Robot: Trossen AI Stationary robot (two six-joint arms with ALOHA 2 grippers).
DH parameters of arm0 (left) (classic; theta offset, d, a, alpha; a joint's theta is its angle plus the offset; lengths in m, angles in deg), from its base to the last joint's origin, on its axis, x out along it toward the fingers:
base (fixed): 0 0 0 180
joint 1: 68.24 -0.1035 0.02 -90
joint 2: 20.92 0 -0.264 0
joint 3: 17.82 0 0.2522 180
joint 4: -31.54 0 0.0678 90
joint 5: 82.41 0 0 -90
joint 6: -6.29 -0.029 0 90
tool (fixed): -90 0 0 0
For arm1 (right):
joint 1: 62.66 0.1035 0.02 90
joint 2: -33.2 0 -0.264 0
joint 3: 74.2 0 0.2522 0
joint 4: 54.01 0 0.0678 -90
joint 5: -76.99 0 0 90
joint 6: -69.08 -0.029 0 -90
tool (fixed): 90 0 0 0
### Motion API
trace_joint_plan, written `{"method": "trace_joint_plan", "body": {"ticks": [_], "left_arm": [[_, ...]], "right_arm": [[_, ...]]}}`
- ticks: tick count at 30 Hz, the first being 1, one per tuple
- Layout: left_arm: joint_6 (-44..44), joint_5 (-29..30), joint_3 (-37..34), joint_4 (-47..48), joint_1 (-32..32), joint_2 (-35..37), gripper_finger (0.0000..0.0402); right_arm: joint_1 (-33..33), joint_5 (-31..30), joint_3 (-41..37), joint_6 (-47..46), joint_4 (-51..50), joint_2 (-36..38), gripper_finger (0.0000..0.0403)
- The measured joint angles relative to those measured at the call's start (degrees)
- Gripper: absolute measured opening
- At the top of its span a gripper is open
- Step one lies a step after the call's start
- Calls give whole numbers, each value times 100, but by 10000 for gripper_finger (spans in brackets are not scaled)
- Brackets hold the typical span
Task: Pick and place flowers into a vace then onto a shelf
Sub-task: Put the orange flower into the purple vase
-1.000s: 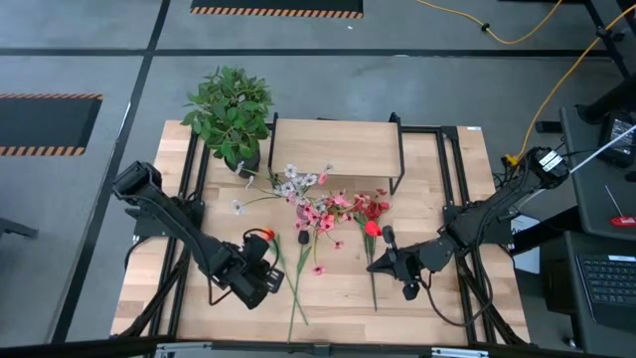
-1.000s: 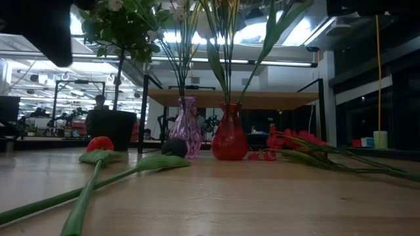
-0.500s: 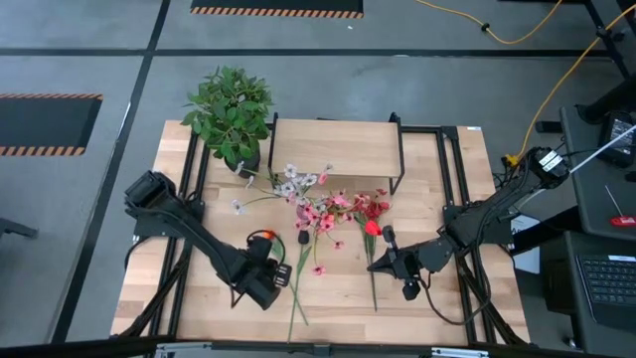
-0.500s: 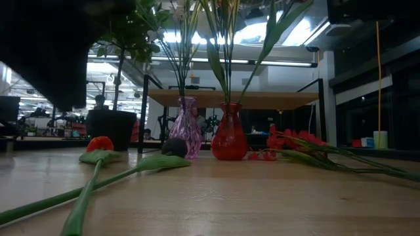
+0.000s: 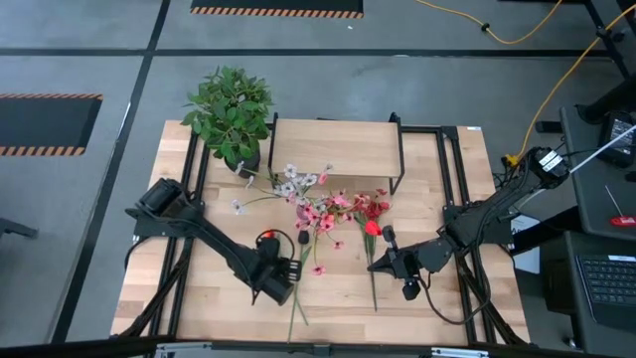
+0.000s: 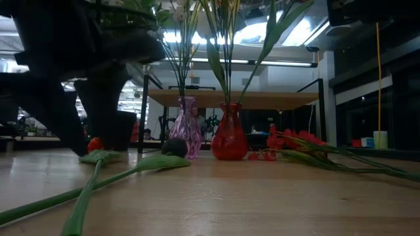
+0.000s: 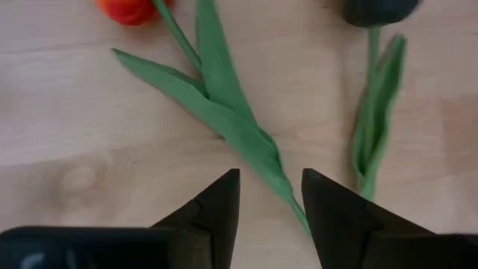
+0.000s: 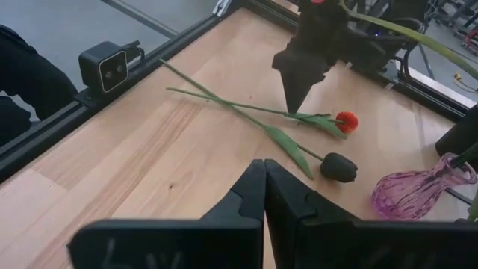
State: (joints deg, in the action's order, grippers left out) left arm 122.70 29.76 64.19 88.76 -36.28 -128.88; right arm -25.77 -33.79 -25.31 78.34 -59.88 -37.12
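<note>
An orange tulip lies on the table, its green stem running toward the near edge. A dark tulip lies beside it. My left gripper points down over the orange tulip's stem, open, one finger on each side of the stem and leaf; I see no touch. A purple vase and a red vase stand in front of the shelf, each with flowers in it. My right gripper waits shut at the right, above the table.
A leafy plant in a black pot stands at the far left corner. Red flowers lie on the table right of the red vase, one stem reaching toward the near edge. A small camera sits at the near edge.
My left gripper has sunk toward the table and gone toward the table's right, coming down over the orange tulip's stem. The flowers have stayed where they were.
</note>
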Motion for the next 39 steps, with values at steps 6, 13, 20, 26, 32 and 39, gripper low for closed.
{"method": "trace_joint_plan", "body": {"ticks": [6, 13, 20, 26, 32, 39], "left_arm": [[-2, -173, 0, 7, -109, -160, 135], [-193, -419, 28, 46, -147, -356, 134], [-436, -456, 10, 107, -115, -268, 85], [-646, -399, -11, 195, -57, -207, 12], [-765, -352, -15, 491, 83, -89, 7], [-1379, 201, -13, 783, 396, 328, 6]], "right_arm": [[0, 2, 0, -2, -8, 0, 7], [0, 4, 0, -20, -63, 0, 7], [-2, 149, 0, -22, -70, 0, 7], [0, 457, 0, -164, -71, 0, 7], [0, 455, -2, -351, -226, 0, 7], [0, 453, -7, -452, -214, -2, 7]]}}
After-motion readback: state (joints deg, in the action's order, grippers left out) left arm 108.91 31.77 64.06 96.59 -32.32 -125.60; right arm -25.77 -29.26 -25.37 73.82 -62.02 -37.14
